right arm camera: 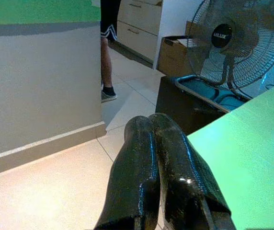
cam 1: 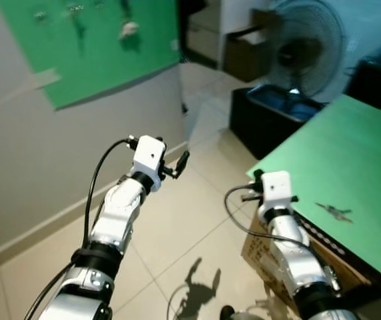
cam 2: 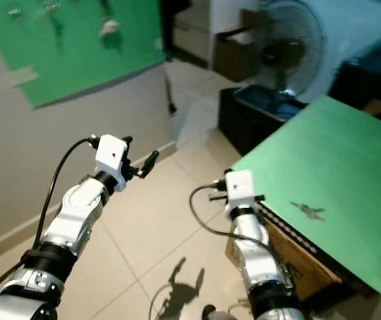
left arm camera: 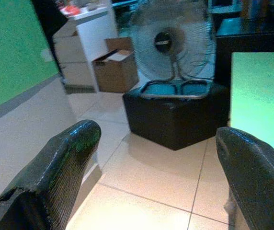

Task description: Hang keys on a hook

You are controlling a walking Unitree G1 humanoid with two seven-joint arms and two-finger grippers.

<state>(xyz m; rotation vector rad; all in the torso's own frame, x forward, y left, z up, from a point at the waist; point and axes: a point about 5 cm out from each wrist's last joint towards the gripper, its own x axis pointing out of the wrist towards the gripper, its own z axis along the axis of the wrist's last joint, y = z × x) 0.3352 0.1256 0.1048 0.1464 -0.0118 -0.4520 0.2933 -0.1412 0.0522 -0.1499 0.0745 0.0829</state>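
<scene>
Tiled floor [cam 1: 177, 220], keys [cam 1: 334, 213] near table edge [cam 1: 277, 150]

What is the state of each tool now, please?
Left tool: open, holds nothing.
Right tool: closed, holds nothing.

Keys [cam 1: 334, 213] lie on the surface [cam 1: 350, 160] at right; a fan [cam 1: 304, 47] stands beyond it; the hook board [cam 1: 90, 40] hangs far left.

The hooks [cam 1: 77, 13] on the green board [cam 1: 97, 47] are blurred, cut by the edge.
</scene>
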